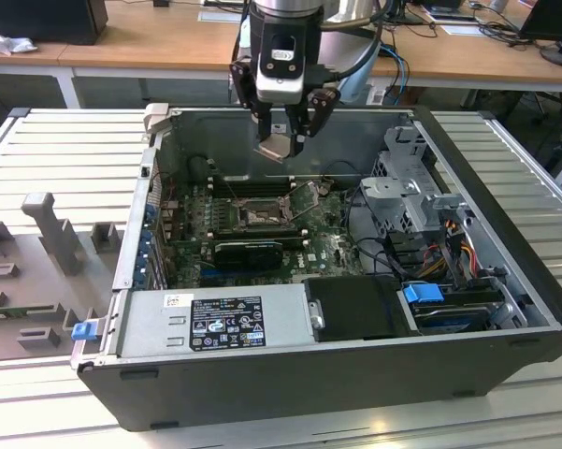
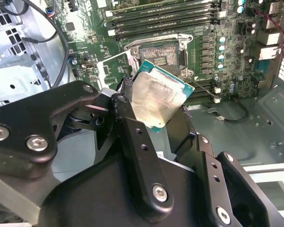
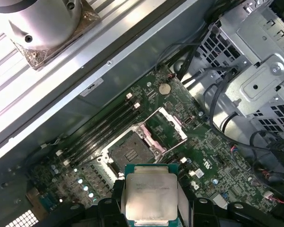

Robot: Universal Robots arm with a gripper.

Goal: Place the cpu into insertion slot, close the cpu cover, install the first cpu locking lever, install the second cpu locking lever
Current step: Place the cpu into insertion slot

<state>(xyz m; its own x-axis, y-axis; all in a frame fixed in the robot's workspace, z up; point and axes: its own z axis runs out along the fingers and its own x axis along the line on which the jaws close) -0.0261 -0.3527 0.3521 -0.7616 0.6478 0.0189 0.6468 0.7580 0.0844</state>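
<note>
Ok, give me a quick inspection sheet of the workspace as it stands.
Surface: slatted metal table with the open computer case on it.
Job's things: cpu held above the board, not seated; insertion slot bare; cpu cover hinged open.
Clutter: grey fixture blocks on the table at the exterior view's left.
Grippers: gripper shut on the cpu.
Cables: coloured bundle by the drive cage, apart from the slot.
Surroundings: wooden desks behind.

The cpu [image 3: 151,196] is showing a pale silver face with a green rim. The circuit board [image 3: 215,163] is looking green; the gripper [image 2: 155,101] is appearing plain black.
</note>
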